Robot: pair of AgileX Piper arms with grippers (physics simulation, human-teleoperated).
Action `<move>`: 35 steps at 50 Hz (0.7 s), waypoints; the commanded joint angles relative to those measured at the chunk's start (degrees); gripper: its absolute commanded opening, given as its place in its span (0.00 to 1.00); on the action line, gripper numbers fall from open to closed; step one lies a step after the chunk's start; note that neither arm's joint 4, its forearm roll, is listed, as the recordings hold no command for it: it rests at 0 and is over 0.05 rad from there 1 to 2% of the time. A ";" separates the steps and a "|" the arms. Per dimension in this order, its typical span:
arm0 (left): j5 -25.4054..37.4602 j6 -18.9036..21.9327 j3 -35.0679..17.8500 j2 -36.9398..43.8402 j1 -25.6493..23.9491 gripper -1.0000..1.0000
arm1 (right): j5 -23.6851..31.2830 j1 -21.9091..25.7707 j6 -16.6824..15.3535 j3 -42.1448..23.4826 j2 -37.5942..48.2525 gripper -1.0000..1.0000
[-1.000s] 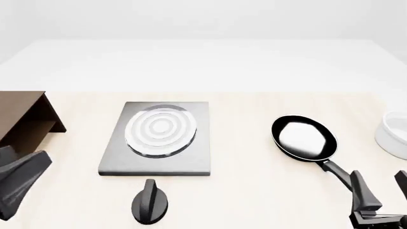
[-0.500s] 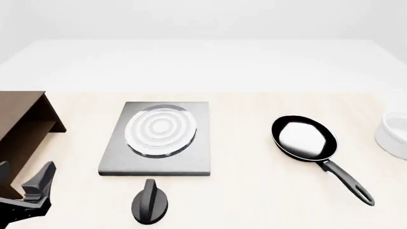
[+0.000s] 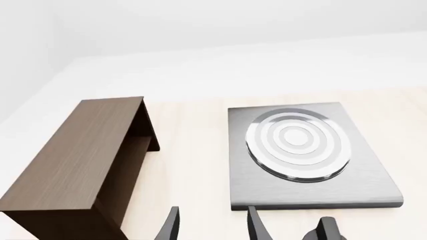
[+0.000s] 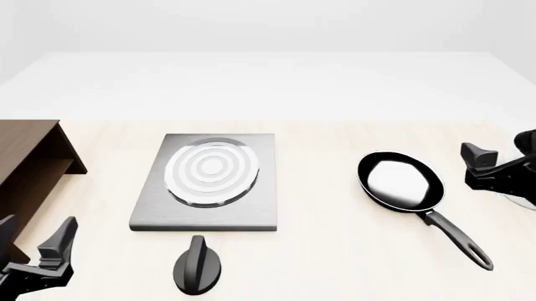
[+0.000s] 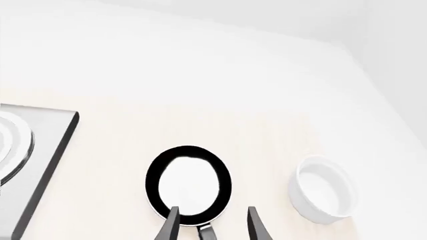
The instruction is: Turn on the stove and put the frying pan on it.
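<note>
Frying pan just ahead of parted right jaws.

Plenty of bare table between stove and pan. Cabinet crowding the left edge, bowl just beside the pan.

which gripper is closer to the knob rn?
Left. The left gripper is at the table's near-left corner, just left of the knob. The right gripper is at the far right, beyond the frying pan, with its handle between it and the knob.
</note>
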 commanded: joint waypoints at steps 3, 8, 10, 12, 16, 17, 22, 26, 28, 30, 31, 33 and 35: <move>-8.56 -0.36 10.77 -5.37 0.09 1.00 | -11.85 -3.53 -1.43 8.30 11.32 1.00; -8.06 -0.44 10.78 -5.46 0.43 1.00 | -13.52 -4.11 -1.90 9.91 13.38 1.00; -8.88 -0.36 10.79 -4.34 0.60 1.00 | -14.13 -3.92 -1.52 10.53 14.57 1.00; -8.86 -0.55 10.78 -4.30 0.61 1.00 | -14.47 -3.90 -1.75 10.88 14.98 1.00; -7.74 -0.74 10.78 -5.36 0.78 1.00 | -15.19 -4.17 -1.49 11.14 16.35 1.00; -6.55 -0.83 10.77 -6.56 0.86 1.00 | -15.41 -4.28 -1.40 11.18 16.82 1.00; -6.88 -1.84 10.77 -5.50 1.17 1.00 | -17.56 -5.90 -3.36 12.12 18.75 1.00; -8.06 -2.02 10.78 -4.27 1.23 1.00 | -18.67 -6.65 -5.96 12.93 19.44 1.00; -9.89 -2.19 10.78 -2.34 1.13 1.00 | -19.56 -7.17 -7.00 13.41 20.39 1.00; -11.07 -2.48 10.79 -1.13 1.09 1.00 | -20.06 -7.27 -7.12 13.57 20.96 1.00; -11.81 -2.56 10.79 -0.28 1.09 1.00 | -20.13 -7.21 -7.00 13.56 21.33 1.00; -12.09 -2.55 10.79 0.08 1.01 1.00 | -21.08 -7.44 -7.47 14.01 22.24 1.00; -11.44 -2.67 10.79 -0.59 1.06 1.00 | -22.23 -7.64 -7.82 14.67 23.33 1.00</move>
